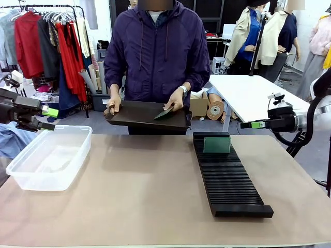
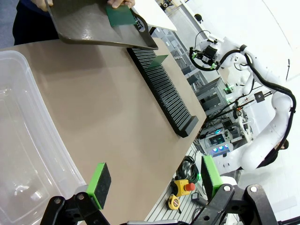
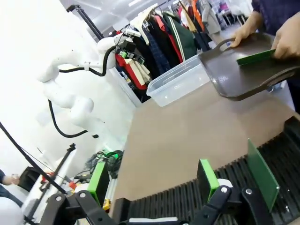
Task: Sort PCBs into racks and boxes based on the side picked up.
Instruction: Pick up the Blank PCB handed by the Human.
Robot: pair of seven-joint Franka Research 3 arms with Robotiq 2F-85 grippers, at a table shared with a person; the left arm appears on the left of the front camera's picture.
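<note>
Starting from the near edge, the bench (image 1: 145,206) is noted bare in front; the rack (image 1: 230,178) is laid on the robot's right half, its long axis running near to far; the box (image 1: 49,155) is set at the left, no board being seen in it. One slotted PCB (image 1: 216,145) is stood upright at the rack's far end, face square to the front camera. The left gripper (image 1: 48,119) is poised by the far rim of the box, fingers (image 2: 99,183) spread with nothing between them; the right gripper (image 1: 252,124) is poised off the far right of the rack, its fingers (image 3: 206,178) likewise spread and empty. Beyond the bench's far edge a dark tray (image 1: 147,118) is held by the person; a second board, the tray PCB (image 1: 164,113), is tipped up on it under the person's hand (image 1: 176,99), its long edge lying roughly across the bench, left to right.

Relation noted for the coming move: the tray PCB lies ahead of both grippers and between them, inboard of each; it is judged somewhat nearer the right gripper, being just beyond the rack's far end, whereas the left would have to be brought across to about the middle. Which face is uppermost cannot be told.
</note>
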